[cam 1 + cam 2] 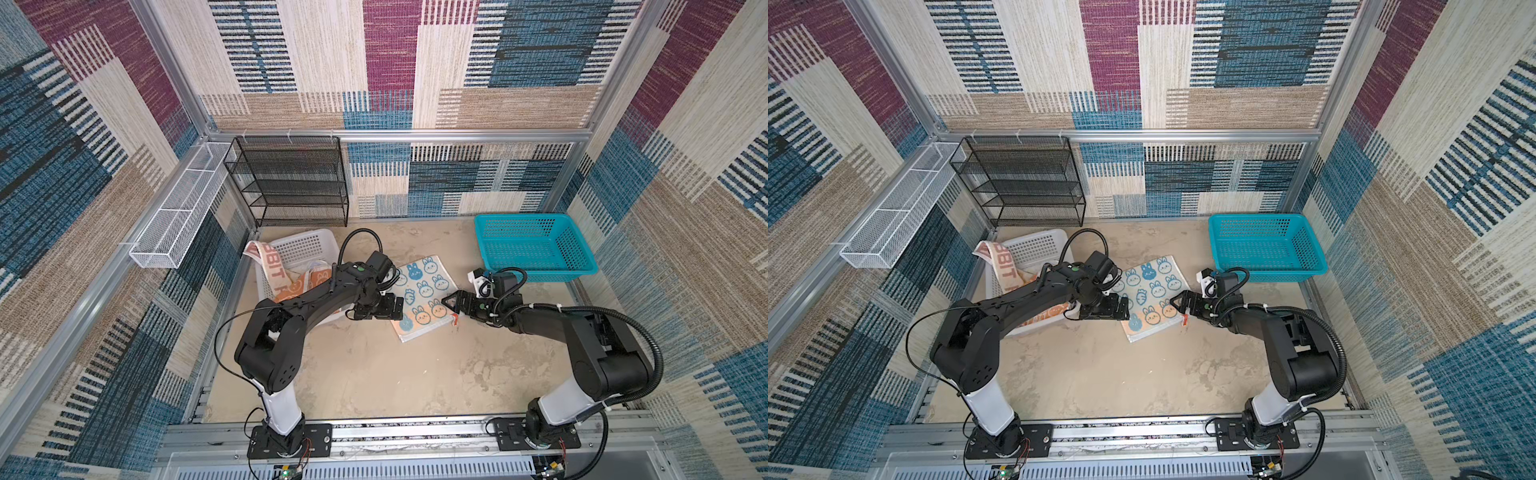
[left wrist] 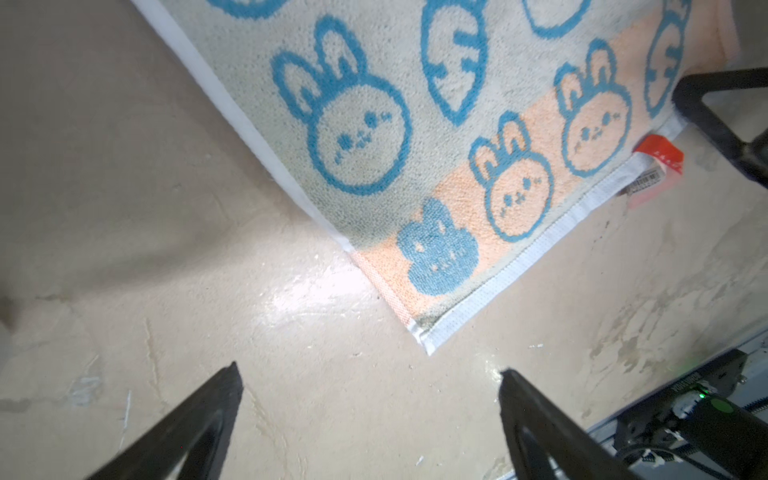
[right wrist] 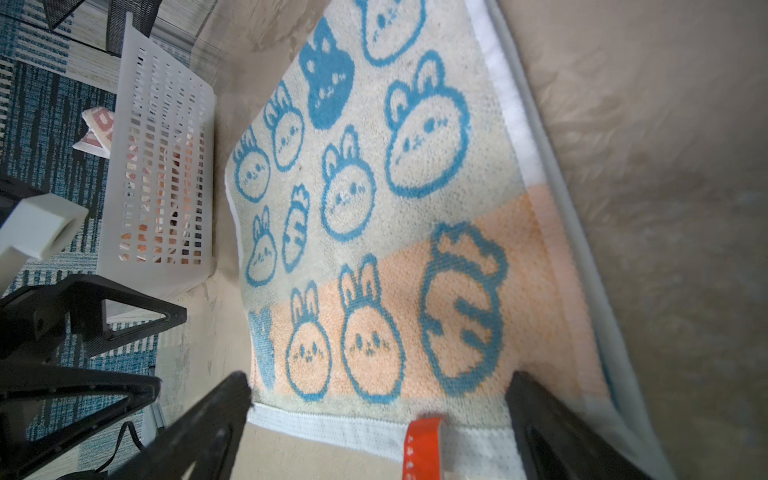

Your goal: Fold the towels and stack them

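Observation:
A cream towel with blue rabbit faces (image 1: 424,297) (image 1: 1152,297) lies flat on the table in both top views, with a peach band along its near edge. My left gripper (image 1: 397,309) (image 2: 370,374) is open over bare table, just off the towel's near-left corner (image 2: 424,340). My right gripper (image 1: 446,301) (image 3: 378,382) is open at the opposite corner, its fingers astride the white hem by the orange tag (image 3: 424,440). The "RABBIT" lettered towel (image 1: 270,266) (image 1: 1003,262) hangs over the white basket's rim. An orange rabbit towel (image 1: 318,280) lies inside that basket, partly hidden by my left arm.
The white slotted basket (image 1: 303,245) (image 3: 158,166) stands at the left of the table. A teal basket (image 1: 519,218) (image 1: 1254,218) sits at the back right. A black mesh shelf (image 1: 291,183) and a white wire tray (image 1: 174,220) line the back-left walls.

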`<state>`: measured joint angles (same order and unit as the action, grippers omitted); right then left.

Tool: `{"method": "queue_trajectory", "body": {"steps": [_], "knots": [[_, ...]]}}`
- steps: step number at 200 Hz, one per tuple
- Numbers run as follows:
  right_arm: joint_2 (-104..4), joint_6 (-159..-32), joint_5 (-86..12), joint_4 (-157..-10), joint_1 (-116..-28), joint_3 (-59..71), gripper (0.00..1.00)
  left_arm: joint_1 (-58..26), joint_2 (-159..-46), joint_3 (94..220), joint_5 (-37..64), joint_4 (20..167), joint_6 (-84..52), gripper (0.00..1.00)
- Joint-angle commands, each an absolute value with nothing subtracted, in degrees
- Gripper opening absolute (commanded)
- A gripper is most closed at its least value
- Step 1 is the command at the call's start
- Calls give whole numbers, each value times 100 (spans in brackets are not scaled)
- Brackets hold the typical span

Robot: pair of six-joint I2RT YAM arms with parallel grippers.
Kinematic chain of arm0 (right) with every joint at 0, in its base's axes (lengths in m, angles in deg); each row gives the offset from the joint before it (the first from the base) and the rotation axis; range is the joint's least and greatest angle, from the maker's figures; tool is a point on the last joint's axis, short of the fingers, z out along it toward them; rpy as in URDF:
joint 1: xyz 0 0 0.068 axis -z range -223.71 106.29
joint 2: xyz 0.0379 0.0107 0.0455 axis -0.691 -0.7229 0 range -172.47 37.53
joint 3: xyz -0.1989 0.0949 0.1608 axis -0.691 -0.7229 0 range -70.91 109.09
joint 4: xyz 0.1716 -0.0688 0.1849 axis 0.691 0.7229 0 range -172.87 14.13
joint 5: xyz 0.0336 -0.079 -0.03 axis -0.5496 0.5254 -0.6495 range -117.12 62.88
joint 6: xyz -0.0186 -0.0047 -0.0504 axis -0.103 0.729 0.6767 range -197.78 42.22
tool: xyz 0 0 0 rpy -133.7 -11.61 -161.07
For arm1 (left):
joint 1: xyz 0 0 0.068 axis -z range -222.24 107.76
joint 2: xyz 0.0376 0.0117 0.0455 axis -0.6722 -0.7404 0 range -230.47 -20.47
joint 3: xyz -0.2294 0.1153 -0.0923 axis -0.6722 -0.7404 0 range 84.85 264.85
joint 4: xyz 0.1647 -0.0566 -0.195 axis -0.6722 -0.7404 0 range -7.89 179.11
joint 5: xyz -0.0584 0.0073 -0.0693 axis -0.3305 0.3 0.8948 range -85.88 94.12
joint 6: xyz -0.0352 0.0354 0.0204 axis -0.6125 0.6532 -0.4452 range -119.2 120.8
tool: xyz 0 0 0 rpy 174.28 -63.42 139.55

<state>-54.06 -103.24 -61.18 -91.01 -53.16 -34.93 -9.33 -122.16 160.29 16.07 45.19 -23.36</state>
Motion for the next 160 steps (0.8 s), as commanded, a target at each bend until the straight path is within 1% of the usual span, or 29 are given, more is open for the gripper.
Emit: {"method": "queue_trajectory", "body": {"steps": [1, 32, 62, 84, 108, 119, 134, 146, 160], "knots": [[-5485, -10433, -5658, -8195, -5294, -3565, 99, -972, -12060, 16044, 1659, 4501, -2269, 99], [-5369, -10532, -5761, -8193, -5293, -3540, 99, -894, -12205, 16315, 2091, 4753, -2499, 99], [-5057, -10854, -5921, -8357, -5311, -3879, 99, -727, -12555, 16914, 2144, 4815, -2625, 99], [-4637, -11116, -5868, -8429, -5434, -4244, 99, -702, -12894, 17176, 2234, 4918, -2755, 99], [-3947, -11309, -5871, -8157, -5615, -4380, 99, -666, -13192, 17265, 2278, 5048, -2831, 99], [-3630, -11246, -5848, -7841, -5619, -4268, 99, -655, -13288, 17219, 2288, 5150, -2877, 99], [-3347, -10987, -5616, -7268, -5612, -3748, 99, -638, -13401, 17153, 2302, 5274, -2915, 99], [-3370, -10780, -5511, -6968, -5543, -3252, 99, -597, -13480, 17119, 2296, 5325, -2923, 99], [-3659, -10631, -5493, -6850, -5398, -2686, 99, -540, -13550, 17057, 2287, 5405, -2960, 99]]}}
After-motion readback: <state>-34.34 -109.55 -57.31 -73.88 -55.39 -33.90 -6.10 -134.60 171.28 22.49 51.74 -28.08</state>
